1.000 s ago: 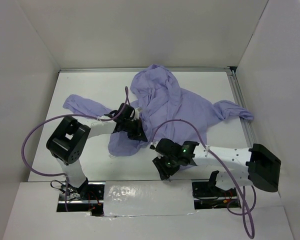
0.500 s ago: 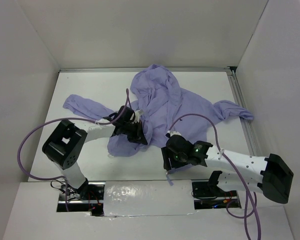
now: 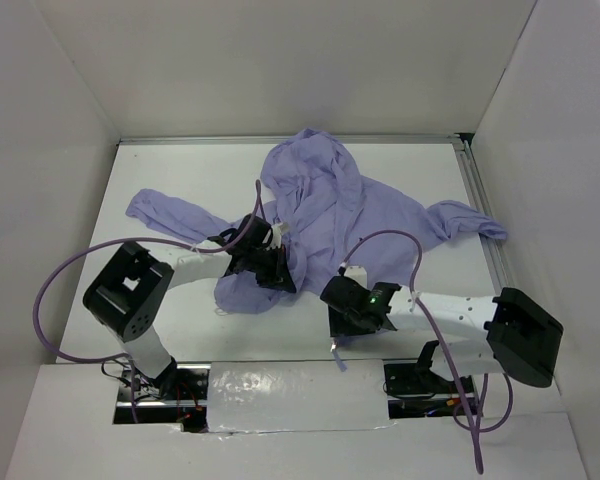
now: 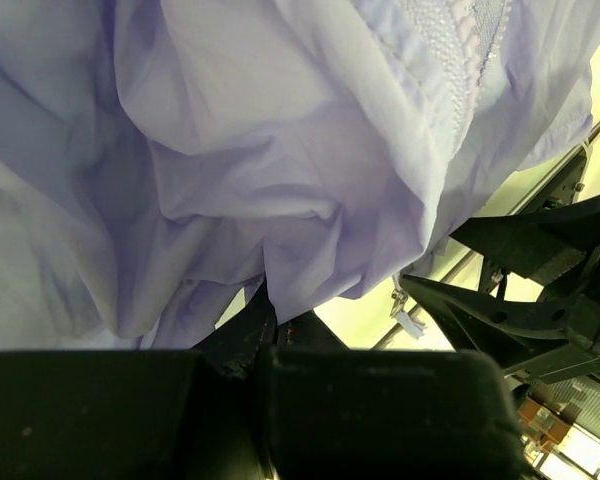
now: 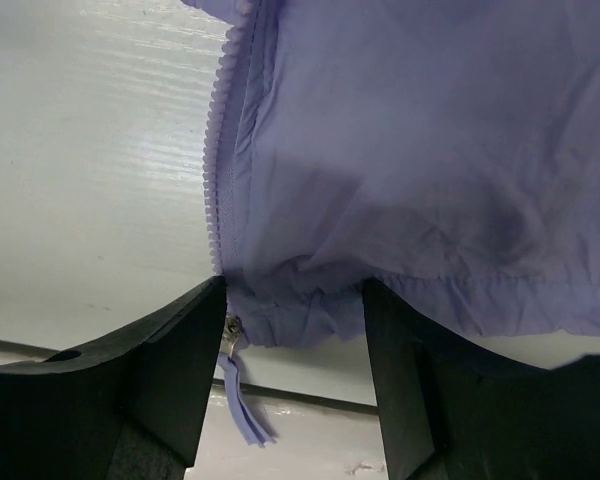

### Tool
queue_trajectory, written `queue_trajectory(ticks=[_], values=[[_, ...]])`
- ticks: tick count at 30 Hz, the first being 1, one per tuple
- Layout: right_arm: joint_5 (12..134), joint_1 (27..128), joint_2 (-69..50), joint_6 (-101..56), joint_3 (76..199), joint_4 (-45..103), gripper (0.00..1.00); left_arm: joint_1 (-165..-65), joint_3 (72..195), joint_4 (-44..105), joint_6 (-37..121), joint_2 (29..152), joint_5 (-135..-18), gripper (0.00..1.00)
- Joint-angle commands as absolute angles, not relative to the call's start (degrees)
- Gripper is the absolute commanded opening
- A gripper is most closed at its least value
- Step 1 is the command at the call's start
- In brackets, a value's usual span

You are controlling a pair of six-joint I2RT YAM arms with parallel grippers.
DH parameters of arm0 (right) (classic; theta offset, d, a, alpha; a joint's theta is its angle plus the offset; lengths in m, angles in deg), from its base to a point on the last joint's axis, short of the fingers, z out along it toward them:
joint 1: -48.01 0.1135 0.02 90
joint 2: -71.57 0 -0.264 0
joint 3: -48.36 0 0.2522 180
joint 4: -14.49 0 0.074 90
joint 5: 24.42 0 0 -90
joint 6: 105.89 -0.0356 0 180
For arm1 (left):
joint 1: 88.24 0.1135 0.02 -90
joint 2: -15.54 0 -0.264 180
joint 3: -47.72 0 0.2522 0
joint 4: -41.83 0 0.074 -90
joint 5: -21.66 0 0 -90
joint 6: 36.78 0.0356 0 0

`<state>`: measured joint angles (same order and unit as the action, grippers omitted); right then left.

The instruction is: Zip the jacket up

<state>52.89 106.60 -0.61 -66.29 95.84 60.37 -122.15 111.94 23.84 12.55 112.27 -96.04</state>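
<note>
- Jacket (image 3: pixel 350 215) mid-bench, hood twd far edge, unzipped.
- Left gripper (image 3: pixel 272 272) pinches its front panel; right gripper (image 5: pixel 295 325) wide, straddling hem w/ zipper pull (image 5: pixel 242 405).
- Next imo: close on hem, line up both zipper ends.

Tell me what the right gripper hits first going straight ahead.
The hem of the jacket by the zipper: it sits between the spread fingers of the right gripper, so contact looks near-immediate, though depth is unclear.
</note>
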Motion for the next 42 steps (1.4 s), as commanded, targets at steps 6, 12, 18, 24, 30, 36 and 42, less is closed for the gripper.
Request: queue_trajectory(ticks=[6, 12, 18, 24, 30, 36, 42], values=[[51.3, 108.6, -8.7, -68.6, 95.6, 55.5, 0.61, -122.6, 112.1, 23.5, 13.3, 110.4, -94.6, 0.0], [50.8, 112.1, -18.8, -70.8, 99.6, 59.7, 0.48, -122.6, 112.2, 22.6, 13.3, 109.4, -93.7, 0.0], [49.3, 116.2, -28.5, -72.8, 105.4, 63.8, 0.39, -122.7, 112.0, 21.4, 13.1, 108.0, -92.1, 0.0], [49.2, 115.9, -26.2, -72.6, 104.7, 60.6, 0.0, -122.7, 111.8, 20.8, 13.3, 106.8, -91.5, 0.0], [49.2, 110.5, -13.1, -69.6, 101.0, 55.4, 0.0, -122.4, 112.5, 20.4, 14.1, 105.0, -92.9, 0.0], [52.6, 103.5, 11.7, -62.6, 93.9, 40.4, 0.0, -121.3, 111.1, 23.8, 14.5, 98.9, -100.0, 0.0], [57.3, 96.4, 27.8, -55.8, 88.6, 28.7, 0.0, -121.5, 109.3, 31.7, 11.7, 92.4, -105.7, 0.0]])
